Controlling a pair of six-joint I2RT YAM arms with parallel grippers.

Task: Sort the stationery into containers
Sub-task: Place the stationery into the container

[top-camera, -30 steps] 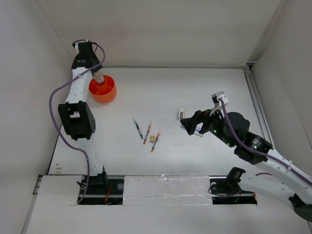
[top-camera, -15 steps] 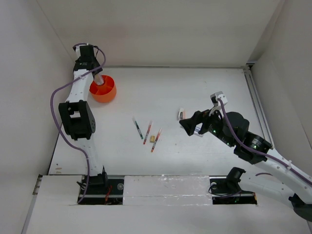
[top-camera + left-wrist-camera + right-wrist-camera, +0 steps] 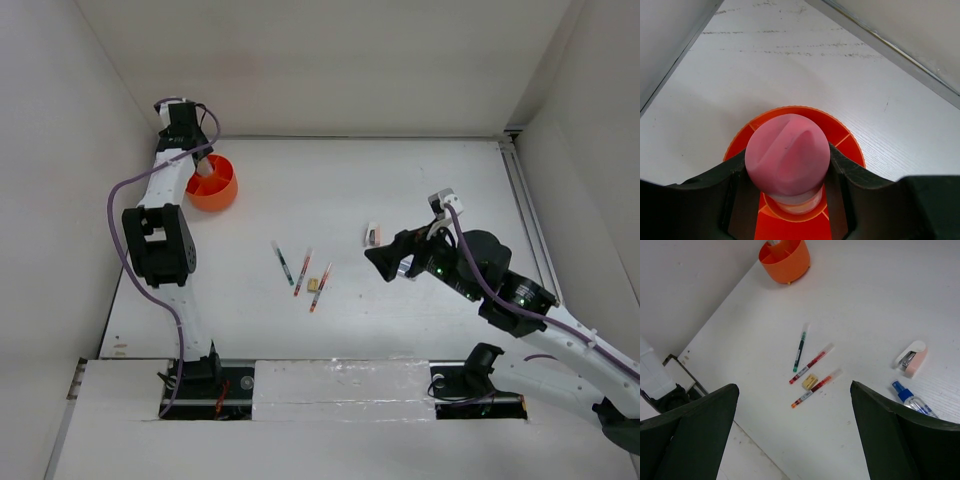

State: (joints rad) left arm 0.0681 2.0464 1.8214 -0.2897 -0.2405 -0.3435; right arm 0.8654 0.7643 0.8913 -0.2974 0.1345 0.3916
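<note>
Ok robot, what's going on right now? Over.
Left tool shut on pink-capped tube, at the orange tub. Right tool open, empty. Pens lying on the table. Nothing in the way.

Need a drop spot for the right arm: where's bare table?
Free: the wide stretch between the orange tub and the stapler, and the far right of the table beyond the right tool. Crowded: pens and eraser bunched at centre; the left tool grips the pink-capped tube at the tub.

Tub [image 3: 226, 192] near L wall [image 3: 60, 200], bare tabletop [image 3: 400, 180] btwn it + pens [image 3: 302, 271]
</note>
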